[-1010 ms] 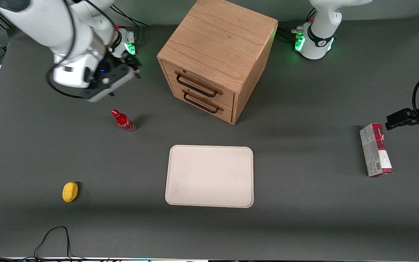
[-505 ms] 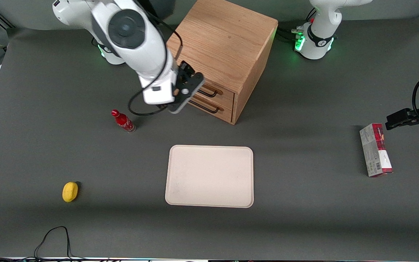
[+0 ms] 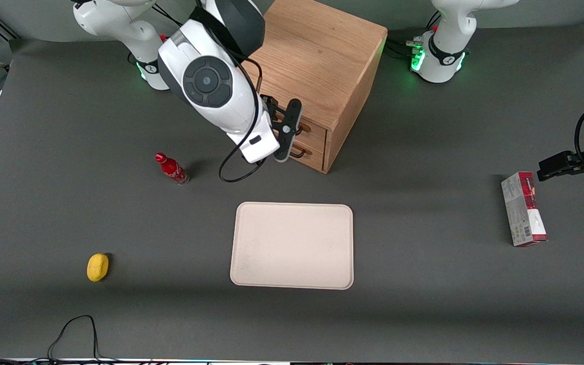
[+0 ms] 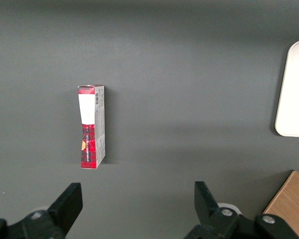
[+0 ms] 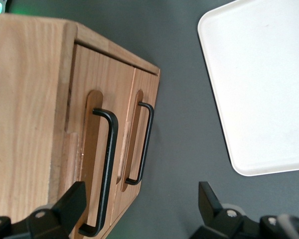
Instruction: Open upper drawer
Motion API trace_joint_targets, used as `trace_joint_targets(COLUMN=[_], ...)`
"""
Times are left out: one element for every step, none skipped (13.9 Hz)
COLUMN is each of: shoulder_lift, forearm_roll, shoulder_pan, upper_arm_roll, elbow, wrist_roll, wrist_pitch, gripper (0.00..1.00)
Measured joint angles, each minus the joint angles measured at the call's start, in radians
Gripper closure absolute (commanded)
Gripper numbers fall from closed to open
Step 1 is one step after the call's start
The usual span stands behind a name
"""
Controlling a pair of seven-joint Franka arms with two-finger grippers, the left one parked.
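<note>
On the dark grey desk (image 3: 424, 314), nearest the front camera, lie a yellow lemon-like object (image 3: 98, 266) toward the working arm's end and a cream tray (image 3: 292, 246) in the middle; farther from the camera stand a small red bottle (image 3: 172, 169) and, at the parked arm's end, a red-and-white carton (image 3: 523, 209). Farther still sits the light oak cabinet (image 3: 312, 56), both drawers appearing shut. The gripper (image 3: 286, 133) hovers just in front of the drawer fronts, touching nothing, and the wrist view shows its jaws spread wide with both handles between them. The upper drawer (image 5: 97, 149) is the one just under the cabinet's top panel, and its thin black bar handle (image 5: 105, 172) runs parallel to the lower drawer's handle (image 5: 142, 144), close beside it. To do this step well, the arm probably needs to shift toward the upper bar alone, centre the jaws across its mid-length, close around the bar in the recess, and only then pull straight out along the drawer's travel. Catching the lower handle is the likely mistake.
</note>
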Motion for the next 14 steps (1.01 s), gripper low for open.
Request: trace_joint_targets(shoulder_lift=[0.008, 0.016, 0.023, 0.028, 0.031, 0.034, 0.037, 0.039, 0.039, 0.039, 0.039, 0.039, 0.039, 0.039], forearm_roll=[0.013, 0.031, 0.046, 0.056, 0.062, 0.064, 0.065, 0.066, 0.067, 0.068, 0.069, 0.069, 0.07, 0.071], shoulder_pan=[-0.004, -0.009, -0.012, -0.015, -0.017, -0.017, -0.017, -0.016, -0.015, -0.014, -0.013, -0.012, -0.011, -0.008], upper_arm_roll=[-0.001, -0.001, -0.001, -0.001, -0.002, -0.002, -0.002, -0.002, -0.002, -0.002, -0.002, -0.001, 0.0, 0.001], elbow=[-0.008, -0.021, -0.033, -0.043, -0.054, -0.066, -0.078, -0.089, -0.102, -0.112, -0.118, -0.123, -0.128, -0.132], wrist_roll=[-0.006, -0.011, -0.013, -0.014, -0.014, -0.015, -0.015, -0.015, -0.015, -0.015, -0.015, -0.015, -0.015, -0.015], wrist_pitch=[-0.005, -0.006, -0.006, -0.006, -0.006, -0.006, -0.006, -0.007, -0.007, -0.006, -0.006, -0.006, -0.006, -0.006], gripper=[0.0, 0.0, 0.0, 0.0, 0.0, 0.0, 0.0, 0.0, 0.0, 0.0, 0.0, 0.0, 0.0, 0.0])
